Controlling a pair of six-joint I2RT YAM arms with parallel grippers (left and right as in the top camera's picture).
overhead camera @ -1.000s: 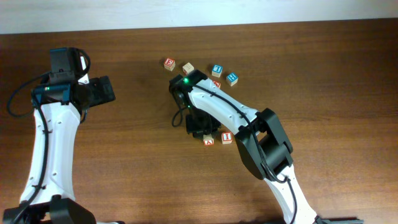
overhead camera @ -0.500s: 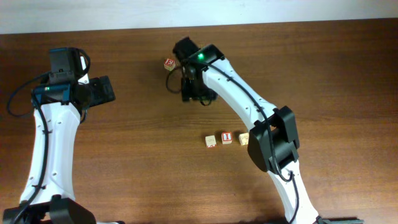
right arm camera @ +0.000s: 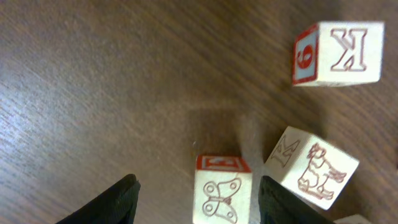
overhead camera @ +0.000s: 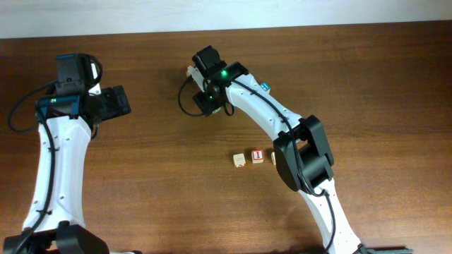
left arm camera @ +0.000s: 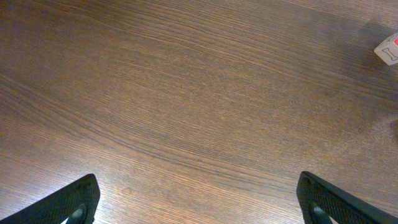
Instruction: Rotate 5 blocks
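Note:
My right gripper (overhead camera: 209,104) hangs over the back cluster of blocks. In the right wrist view it (right arm camera: 199,202) is open, its fingers (right arm camera: 115,202) on either side of a red-topped block with a butterfly (right arm camera: 222,190), which stands nearer the right finger. Beside it lie a tilted block with a figure drawing (right arm camera: 311,167) and a K block (right arm camera: 339,55). Overhead, a red-faced block (overhead camera: 190,70) and a blue-faced block (overhead camera: 265,86) peek out from the arm. Three blocks (overhead camera: 239,160) (overhead camera: 258,156) (overhead camera: 273,156) form a front row. My left gripper (overhead camera: 116,102) (left arm camera: 202,202) is open over bare wood.
The dark wooden table (overhead camera: 141,183) runs to a pale wall edge at the back. My right forearm (overhead camera: 261,113) crosses above the back cluster and hides part of it. One block corner (left arm camera: 388,50) shows at the left wrist view's top right.
My right arm swung from the front row back to the rear cluster and its jaws widened. A third block now lies in the front row. The left arm stayed still.

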